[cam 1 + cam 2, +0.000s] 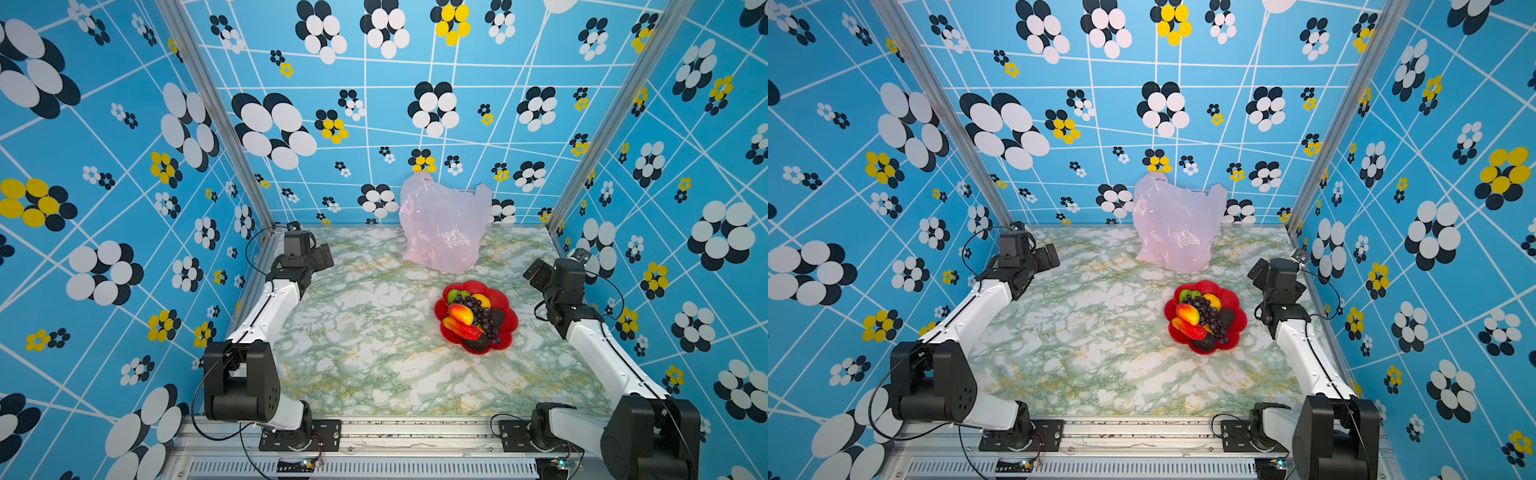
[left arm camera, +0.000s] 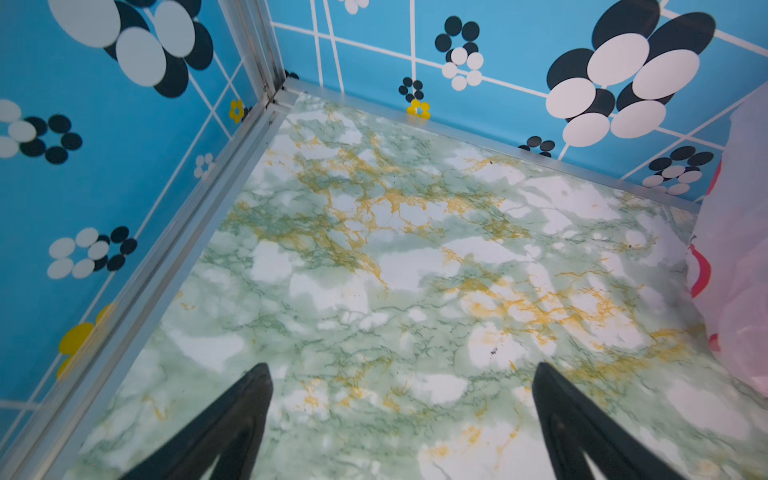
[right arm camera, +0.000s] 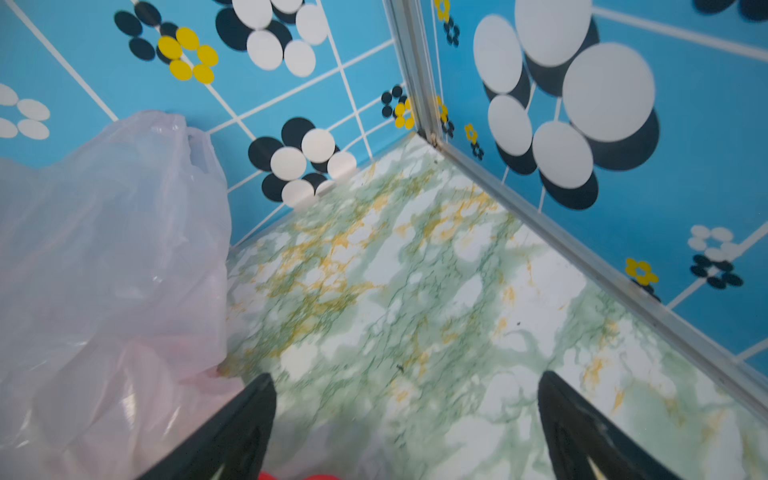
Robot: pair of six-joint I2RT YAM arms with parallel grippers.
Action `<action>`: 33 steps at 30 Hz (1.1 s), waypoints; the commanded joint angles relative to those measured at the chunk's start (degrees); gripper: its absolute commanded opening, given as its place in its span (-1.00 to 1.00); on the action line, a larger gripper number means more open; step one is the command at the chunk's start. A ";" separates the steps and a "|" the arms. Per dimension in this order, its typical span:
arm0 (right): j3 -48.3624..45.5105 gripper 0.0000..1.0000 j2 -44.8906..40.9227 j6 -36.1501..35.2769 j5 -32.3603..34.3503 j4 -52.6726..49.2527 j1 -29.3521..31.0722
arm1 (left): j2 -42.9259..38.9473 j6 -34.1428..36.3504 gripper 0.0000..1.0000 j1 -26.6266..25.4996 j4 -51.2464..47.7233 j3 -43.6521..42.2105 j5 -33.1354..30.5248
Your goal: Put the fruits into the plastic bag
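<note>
The fruits [image 1: 473,318] sit heaped in the red dish [image 1: 506,300] on the table [image 1: 365,365]; the plastic bag [image 1: 442,226] slumps at its twelve o'clock. The left claw [image 2: 402,370] at ten and the right claw [image 3: 406,376] at two gape wide, empty, presumably staged clear.

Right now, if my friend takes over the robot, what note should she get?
Left hand: open, empty, above the table near its back left corner.
Right hand: open, empty, at the table's right edge, between bag and dish.
Toy fruits: all heaped in the red flower-shaped dish, right of centre.
Plastic bag: pale pink, crumpled, standing against the back wall just behind the dish; no fruit seen in it.
Done: nothing yet.
Left: every fruit has to go into the bag.
</note>
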 commanded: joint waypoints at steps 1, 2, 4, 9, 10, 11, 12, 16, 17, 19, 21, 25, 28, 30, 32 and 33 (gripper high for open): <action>8.96 0.99 2.94 7.06 -12.03 -20.66 -0.01 | 2.58 -7.74 0.98 -0.90 -18.30 7.55 6.30; 12.03 0.99 4.40 8.04 -14.45 -23.50 -0.01 | 3.19 -8.46 0.98 -1.64 -19.72 9.94 8.17; 17.33 0.99 7.56 10.04 -19.18 -27.21 -0.01 | 4.44 -9.13 0.98 -3.01 -21.48 13.80 12.58; 28.89 0.99 16.21 13.63 -33.27 -28.53 -0.01 | 9.43 -11.68 0.98 -6.89 -27.31 23.24 20.04; 32.10 0.99 17.87 14.01 -34.73 -29.65 0.02 | 10.40 -12.07 0.98 -7.62 -28.57 24.79 21.03; 34.49 0.99 19.45 14.23 -35.48 -30.64 0.16 | 11.17 -12.50 0.98 -8.13 -29.30 25.65 22.17; 36.87 0.99 21.12 14.50 -35.83 -31.70 0.25 | 11.89 -13.26 0.98 -8.64 -29.44 26.30 23.75; 44.12 0.99 26.55 15.16 -37.28 -33.64 0.67 | 13.56 -16.86 0.98 -10.48 -26.11 27.14 29.21; 46.27 0.99 27.45 15.41 -37.28 -34.32 0.77 | 14.01 -17.63 0.98 -10.86 -25.82 27.68 29.85; 48.55 0.99 29.10 16.11 -37.77 -34.84 1.00 | 15.59 -19.70 0.98 -11.43 -25.60 29.92 31.59; 49.77 0.99 30.25 16.76 -38.23 -34.86 1.25 | 17.29 -21.27 0.98 -11.94 -25.78 32.72 33.17; 51.94 0.99 32.57 16.51 -37.50 -39.04 1.49 | 21.76 -22.60 0.98 -13.54 -28.87 40.07 34.95; 52.06 0.99 33.73 15.30 -37.08 -40.71 1.46 | 24.96 -22.94 0.98 -14.82 -29.85 44.53 35.22; 52.16 0.99 34.57 15.51 -37.58 -40.53 1.44 | 27.33 -23.68 0.98 -15.39 -29.87 47.52 35.63; 53.00 0.99 35.45 15.74 -37.45 -41.16 1.47 | 30.57 -24.15 0.98 -15.83 -31.32 51.60 35.86; 54.04 0.99 35.95 15.46 -36.28 -43.06 1.49 | 32.39 -24.23 0.98 -16.21 -33.05 54.06 35.75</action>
